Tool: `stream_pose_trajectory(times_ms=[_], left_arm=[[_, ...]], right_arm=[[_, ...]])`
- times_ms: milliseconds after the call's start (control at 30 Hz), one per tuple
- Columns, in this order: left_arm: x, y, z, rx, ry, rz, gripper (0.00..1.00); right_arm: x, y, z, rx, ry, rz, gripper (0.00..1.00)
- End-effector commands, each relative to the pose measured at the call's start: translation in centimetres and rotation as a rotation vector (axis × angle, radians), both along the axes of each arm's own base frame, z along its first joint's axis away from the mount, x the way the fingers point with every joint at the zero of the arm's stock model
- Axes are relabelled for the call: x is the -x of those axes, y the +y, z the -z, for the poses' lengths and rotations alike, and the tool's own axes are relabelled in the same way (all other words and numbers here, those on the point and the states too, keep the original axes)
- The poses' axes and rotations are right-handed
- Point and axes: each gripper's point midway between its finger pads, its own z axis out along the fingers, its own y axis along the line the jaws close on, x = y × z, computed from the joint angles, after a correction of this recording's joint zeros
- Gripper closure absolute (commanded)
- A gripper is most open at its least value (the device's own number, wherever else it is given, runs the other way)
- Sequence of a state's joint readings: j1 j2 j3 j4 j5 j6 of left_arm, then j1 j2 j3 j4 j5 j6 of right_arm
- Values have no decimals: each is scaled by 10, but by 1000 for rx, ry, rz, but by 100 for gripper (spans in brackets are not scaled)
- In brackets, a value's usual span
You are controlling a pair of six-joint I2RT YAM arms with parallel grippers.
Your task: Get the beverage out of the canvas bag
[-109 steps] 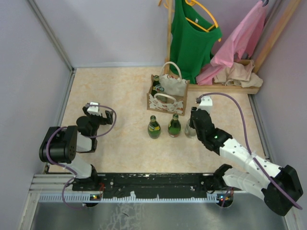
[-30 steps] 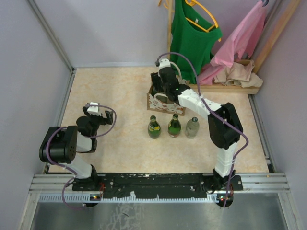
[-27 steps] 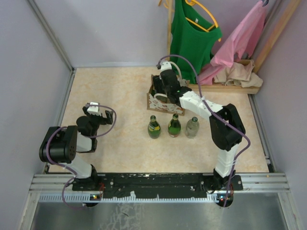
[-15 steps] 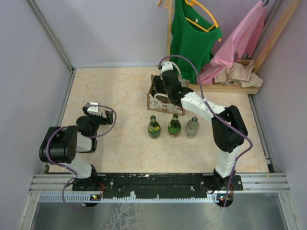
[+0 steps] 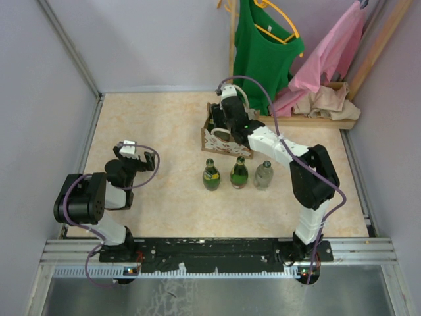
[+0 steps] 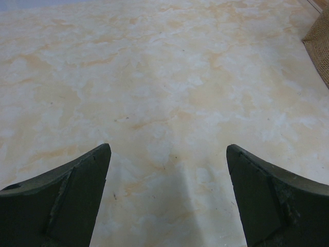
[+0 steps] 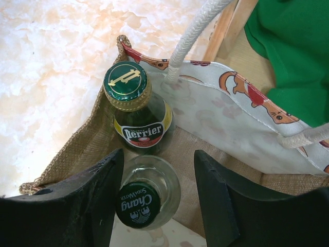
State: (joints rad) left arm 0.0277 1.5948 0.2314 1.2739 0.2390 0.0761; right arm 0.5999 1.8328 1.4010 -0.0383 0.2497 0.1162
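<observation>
The canvas bag [image 5: 228, 137] stands at the back of the table, tan with a white patterned front and white rope handles [image 7: 196, 32]. In the right wrist view its cream lining [image 7: 226, 121] and burlap wall [image 7: 77, 152] enclose two upright bottles: a green Perrier bottle [image 7: 134, 110] and a clear Chang soda water bottle [image 7: 146, 198]. My right gripper [image 7: 159, 154] [image 5: 221, 120] is open, pointing down into the bag, with the Chang bottle between its fingers, close to the left finger [image 7: 90, 206]. My left gripper [image 6: 167, 149] [image 5: 131, 157] is open and empty at the left.
Three bottles stand in a row in front of the bag: two green ones [image 5: 210, 175] [image 5: 239, 172] and a clear one [image 5: 263, 175]. A wooden clothes rack [image 5: 309, 120] with green and pink garments stands behind the bag. Grey walls enclose the table.
My right arm has left the clear bottle in the row and reached back over the bag. In the last second it has shifted slightly right above the bag. The left arm has not moved.
</observation>
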Motion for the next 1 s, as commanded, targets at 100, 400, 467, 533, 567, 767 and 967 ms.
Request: stream_pose_trajectory(times_ms=[100, 400, 467, 533, 567, 767, 967], left_arm=[[-4, -3, -6, -5, -22, 10, 0], [-4, -3, -6, -4, -21, 9, 0], [-3, -3, -6, -4, -21, 8, 0], [-4, -3, -6, -5, -22, 10, 0], [-3, -2, -6, -5, -21, 9, 0], [-4, -2, -6, -5, -21, 8, 0], [-4, -3, -6, -4, -21, 9, 0]], right_arm=[[-3, 7, 3, 7, -9, -4, 43], [1, 13, 11, 24, 2, -10, 56], [1, 13, 11, 29, 0, -7, 71], [0, 11, 9, 39, -7, 6, 96], [0, 11, 8, 48, -12, 10, 100], [-9, 3, -34, 57, -106, 44, 100], [-17, -9, -99, 51, -260, 98, 100]])
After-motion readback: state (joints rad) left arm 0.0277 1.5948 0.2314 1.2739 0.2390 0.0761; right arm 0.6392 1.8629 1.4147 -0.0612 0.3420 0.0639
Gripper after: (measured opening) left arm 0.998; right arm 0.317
